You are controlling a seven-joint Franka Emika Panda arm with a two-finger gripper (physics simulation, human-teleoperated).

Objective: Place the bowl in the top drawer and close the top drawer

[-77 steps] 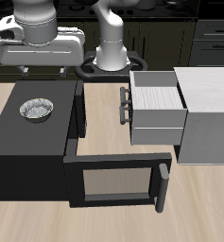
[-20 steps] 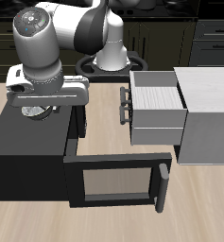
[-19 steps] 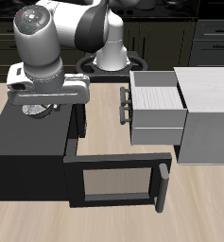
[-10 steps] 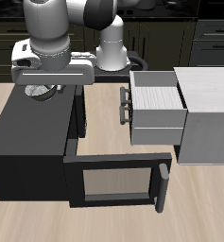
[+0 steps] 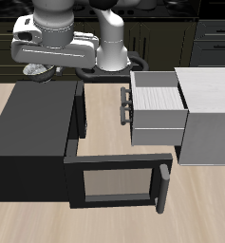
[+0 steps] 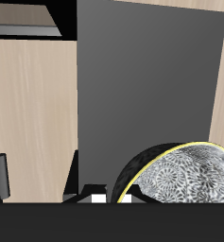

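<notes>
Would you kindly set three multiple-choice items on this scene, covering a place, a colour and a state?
1. Where is the small black-and-white patterned bowl?
A. in the drawer
B. held in the air above the black box
C. on the table

2. What colour is the pulled-out top drawer?
A. pale grey-white
B. red
C. black

3. The black box's glass-fronted door is:
A. shut
B. missing
C. open

Answers: 1 B, the bowl hangs at the gripper, clear of the box top. 2 A, its walls render pale. 3 C, the door stands swung open sideways.
</notes>
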